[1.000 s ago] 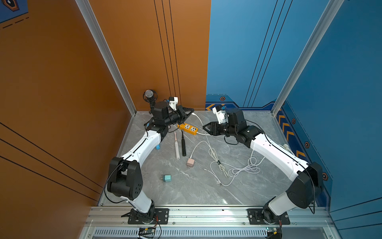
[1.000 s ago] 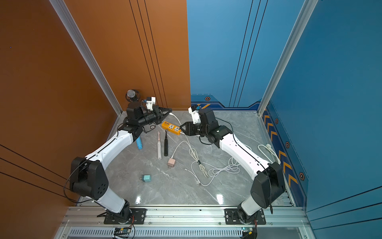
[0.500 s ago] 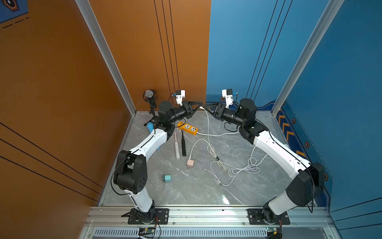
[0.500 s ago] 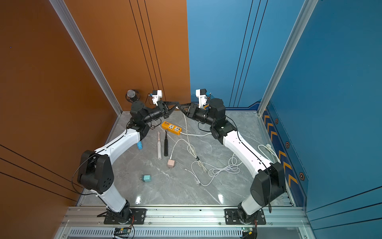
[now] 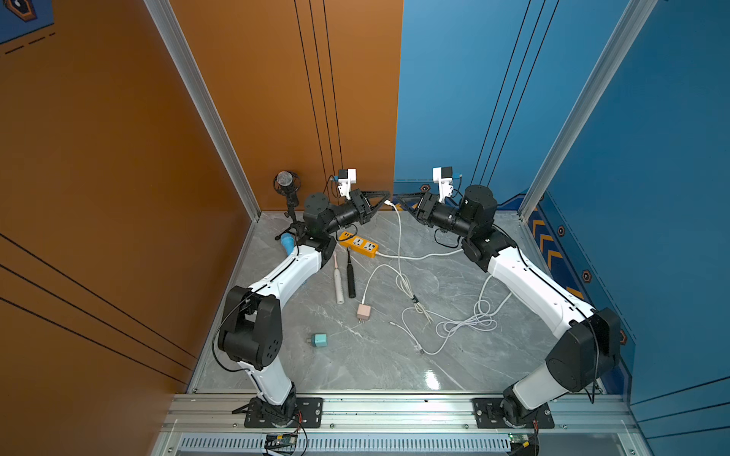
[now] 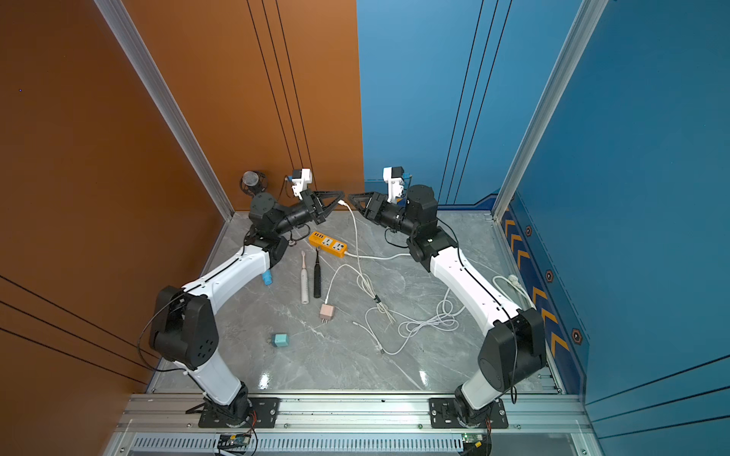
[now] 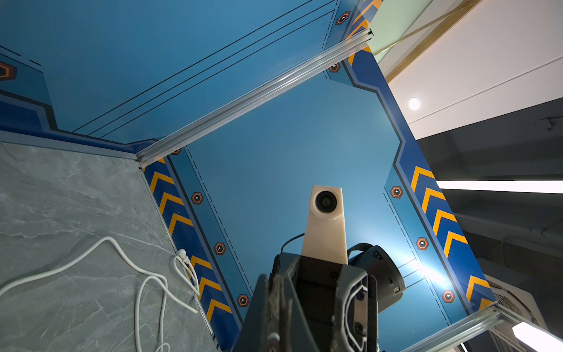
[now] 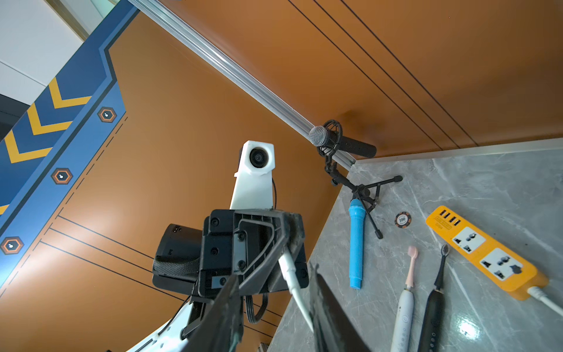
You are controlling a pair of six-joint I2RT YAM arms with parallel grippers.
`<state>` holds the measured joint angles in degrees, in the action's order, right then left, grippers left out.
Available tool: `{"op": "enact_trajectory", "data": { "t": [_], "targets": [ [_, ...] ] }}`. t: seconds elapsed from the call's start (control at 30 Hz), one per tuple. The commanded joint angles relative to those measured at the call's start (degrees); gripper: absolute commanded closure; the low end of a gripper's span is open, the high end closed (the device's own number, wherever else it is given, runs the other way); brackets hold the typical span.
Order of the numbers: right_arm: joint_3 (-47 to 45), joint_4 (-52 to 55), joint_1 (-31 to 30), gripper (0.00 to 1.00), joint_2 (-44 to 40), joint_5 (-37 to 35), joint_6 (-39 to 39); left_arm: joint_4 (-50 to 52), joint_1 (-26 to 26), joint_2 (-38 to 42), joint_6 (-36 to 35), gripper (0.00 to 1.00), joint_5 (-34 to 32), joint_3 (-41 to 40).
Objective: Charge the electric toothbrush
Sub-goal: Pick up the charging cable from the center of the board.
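Note:
Two electric toothbrushes lie side by side on the grey floor, a white one with a pink head [image 5: 338, 281] [image 8: 403, 307] and a black one [image 5: 350, 276] [image 8: 434, 304]. Just behind them is an orange power strip [image 5: 357, 244] [image 8: 484, 253]. My left gripper [image 5: 384, 198] [image 7: 281, 304] is raised near the back wall, shut on the plug end of a white cable [image 5: 399, 237] [image 8: 291, 274] that hangs to the floor. My right gripper [image 5: 399, 196] [image 8: 274, 271] faces it tip to tip, open, with the cable end showing between its fingers.
A pink adapter [image 5: 363, 312] and a teal adapter [image 5: 319, 340] lie toward the front, beside loose white cable coils [image 5: 466, 323]. At the back left corner stand a microphone on a tripod [image 5: 285, 185], a blue microphone [image 8: 355, 247] and a poker chip [image 8: 402, 219].
Both arms have risen a little higher, the left carrying the cable end up. The two grippers now meet tip to tip.

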<state>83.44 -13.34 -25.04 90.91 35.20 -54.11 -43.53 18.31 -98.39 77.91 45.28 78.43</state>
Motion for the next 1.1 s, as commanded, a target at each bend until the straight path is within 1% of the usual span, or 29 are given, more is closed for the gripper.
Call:
{"op": "enact_trajectory", "data": {
  "t": [0.0,0.2,0.27,0.3,0.53,0.57,0.6,0.67,0.7,0.77,0.8,0.83,0.87,0.9,0.93,0.97,1.0,1.03,1.07],
  "targets": [
    [0.27,-3.08,-1.02,0.69,1.6,1.86,-0.79,-2.86,1.12,0.17,-0.3,1.0,1.32,2.86],
    [-0.09,-5.21,-1.59,0.8,2.54,3.03,-3.4,-2.9,1.27,-0.65,0.32,1.0,1.04,3.4],
    [-0.56,-6.22,-1.53,0.88,2.52,3.25,-4.34,-2.87,1.36,-0.67,0.32,1.0,1.13,3.57],
    [-0.64,-6.61,-1.52,0.9,2.52,3.23,-4.74,-2.87,1.38,-0.68,0.27,1.0,1.05,3.59],
    [-0.16,-6.87,-1.51,1.0,2.86,2.78,-5.4,-2.81,2.14,-0.67,-0.3,1.0,1.74,3.81],
    [-0.28,-6.7,-1.34,1.0,2.73,2.4,-5.2,-2.81,2.04,-0.61,-0.31,0.97,1.57,3.46],
    [-0.34,-5.91,-1.12,1.0,2.41,1.97,-4.56,-2.81,1.81,-0.38,-0.26,0.86,1.15,2.98],
    [-0.3,-0.1,-0.38,1.0,1.08,0.45,0.13,-2.85,0.6,1.09,-1.45,0.54,-0.04,0.59],
    [-0.13,2.95,-0.01,1.0,0.33,-0.64,3.85,-2.88,-0.39,2.37,-2.06,0.45,-0.86,-1.31],
    [-0.28,10.5,0.84,1.0,-1.37,-3.18,10.53,-1.99,-3.58,6.45,-3.74,0.35,-3.2,-7.25],
    [-0.62,13.02,1.21,1.0,-2.05,-3.88,12.54,1.29,-5.09,8.42,-5.32,0.34,-3.87,-9.56],
    [-0.93,15.17,1.67,1.0,-2.75,-4.47,14.4,8.91,-6.87,11.15,-9.2,0.34,-4.93,-11.55],
    [-1.36,16.75,2.01,1.0,-3.56,-4.83,15.94,21.66,-8.06,14.18,-15.77,0.34,-7.08,-12.15],
    [-1.7,17.82,2.09,1.0,-4.14,-5.03,17.11,35.65,-8.32,16.8,-24.25,0.35,-11.04,-11.33],
    [-2.09,18.9,2.27,1.0,-4.82,-5.14,18.18,53.45,-7.41,19.24,-34.21,0.36,-19.77,-8.87],
    [-2.38,19.86,2.27,1.0,-5.28,-5.15,19.23,64.89,-5.82,20.9,-41.5,0.37,-28.71,-7.14],
    [-2.57,20.43,2.27,1.0,-5.63,-5.15,20.03,70.62,-5.01,22.13,-44.4,0.37,-34.4,-7.05],
    [-2.6,21.61,2.21,1.0,-5.93,-5.29,20.9,75.69,-5.27,23.31,-44.74,0.37,-38.35,-7.77],
    [-2.74,22.51,2.14,1.0,-6.13,-5.53,21.77,78.75,-6.05,24.42,-44.56,0.37,-39.35,-9.24]
  ]
}}
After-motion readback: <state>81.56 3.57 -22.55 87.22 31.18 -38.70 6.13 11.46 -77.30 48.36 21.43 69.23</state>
